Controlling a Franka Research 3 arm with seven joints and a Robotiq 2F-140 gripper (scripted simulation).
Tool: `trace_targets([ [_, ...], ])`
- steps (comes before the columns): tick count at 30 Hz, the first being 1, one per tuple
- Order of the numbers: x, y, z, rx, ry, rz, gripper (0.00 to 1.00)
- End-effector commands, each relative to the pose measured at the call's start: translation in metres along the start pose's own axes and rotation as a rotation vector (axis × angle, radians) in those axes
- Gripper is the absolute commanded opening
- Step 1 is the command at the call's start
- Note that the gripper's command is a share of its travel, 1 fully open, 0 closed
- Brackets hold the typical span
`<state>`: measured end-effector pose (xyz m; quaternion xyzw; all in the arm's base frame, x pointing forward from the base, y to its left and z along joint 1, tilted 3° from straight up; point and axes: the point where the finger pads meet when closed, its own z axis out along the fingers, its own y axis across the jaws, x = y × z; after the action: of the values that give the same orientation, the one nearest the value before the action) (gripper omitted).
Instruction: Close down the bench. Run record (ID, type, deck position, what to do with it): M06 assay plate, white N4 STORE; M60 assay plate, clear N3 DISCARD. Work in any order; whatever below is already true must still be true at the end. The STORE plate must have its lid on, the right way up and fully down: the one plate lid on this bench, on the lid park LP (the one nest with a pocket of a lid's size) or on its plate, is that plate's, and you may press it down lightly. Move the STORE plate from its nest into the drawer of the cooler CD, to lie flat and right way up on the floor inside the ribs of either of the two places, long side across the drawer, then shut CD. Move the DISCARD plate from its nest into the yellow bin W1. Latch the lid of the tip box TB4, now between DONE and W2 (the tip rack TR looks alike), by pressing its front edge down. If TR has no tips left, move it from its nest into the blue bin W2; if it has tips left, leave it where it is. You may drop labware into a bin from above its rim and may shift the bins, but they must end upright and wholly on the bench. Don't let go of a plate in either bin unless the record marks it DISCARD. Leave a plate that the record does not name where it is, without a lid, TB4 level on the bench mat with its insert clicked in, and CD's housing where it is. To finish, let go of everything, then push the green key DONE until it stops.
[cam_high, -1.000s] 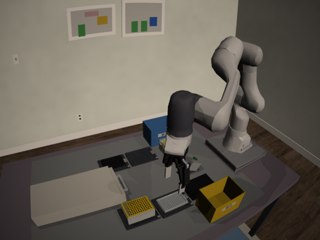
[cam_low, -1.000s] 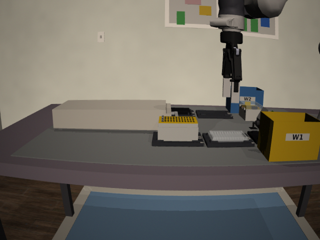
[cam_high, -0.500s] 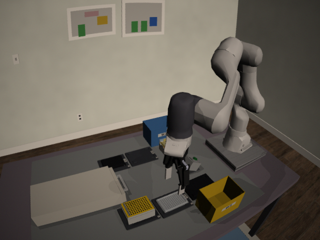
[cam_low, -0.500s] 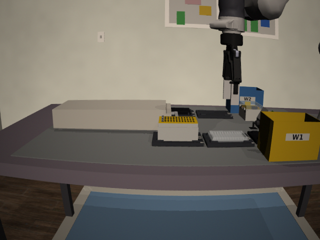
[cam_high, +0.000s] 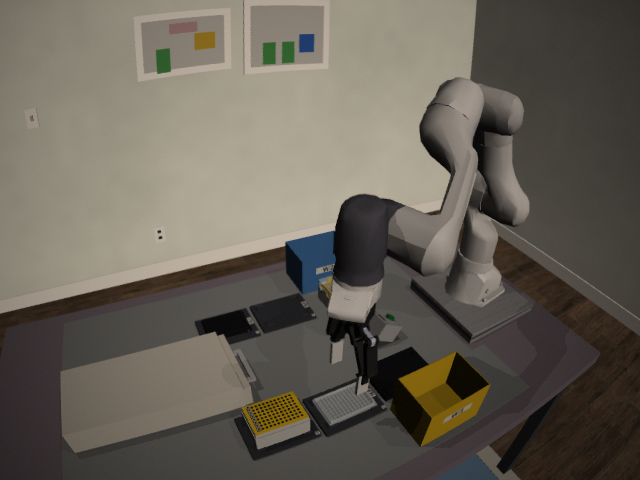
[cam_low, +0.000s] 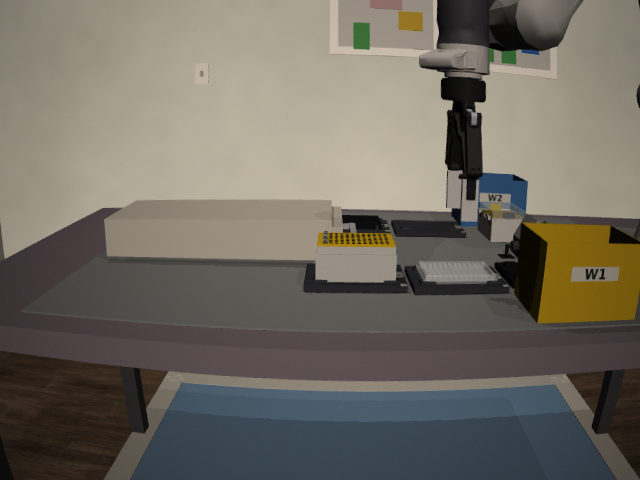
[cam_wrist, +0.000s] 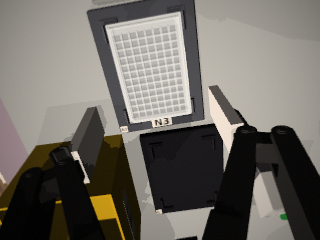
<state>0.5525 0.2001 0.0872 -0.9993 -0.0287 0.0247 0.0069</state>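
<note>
The clear plate (cam_high: 343, 403) lies in the nest marked N3 (cam_wrist: 161, 121); it also shows in the exterior view (cam_low: 454, 271) and in the wrist view (cam_wrist: 150, 67). My gripper (cam_high: 349, 369) is open and empty. It hangs well above the bench, over the near edge of N3 and the empty black nest (cam_wrist: 182, 167) beside it. The yellow bin W1 (cam_high: 442, 397) stands open just right of these nests. The cooler CD (cam_high: 149, 387) has its drawer pushed in. No white plate and no lid are in view.
The tip rack TR (cam_high: 275, 418) sits left of N3, with a few tips at its left end (cam_low: 324, 235). The tip box TB4 (cam_low: 498, 219) stands before the blue bin W2 (cam_high: 310, 260). The green DONE key (cam_high: 390, 316) is behind my wrist. Two empty nests (cam_high: 258, 317) lie at the back.
</note>
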Motion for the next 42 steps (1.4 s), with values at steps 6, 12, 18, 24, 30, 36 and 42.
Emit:
trace_targets([
  [6,0.001,0.0,0.013,-0.001,0.003,0.008,0.66],
  [12,0.001,0.0,0.018,-0.001,0.003,0.008,0.66],
  [18,0.001,0.0,0.026,-0.001,0.003,0.008,0.66],
  [24,0.001,0.0,0.034,-0.001,0.003,0.008,0.66],
  [30,0.001,0.0,0.039,-0.001,0.003,0.008,0.66],
  [36,0.001,0.0,0.047,-0.001,0.003,0.008,0.66],
  [42,0.001,0.0,0.055,-0.001,0.003,0.008,0.66],
])
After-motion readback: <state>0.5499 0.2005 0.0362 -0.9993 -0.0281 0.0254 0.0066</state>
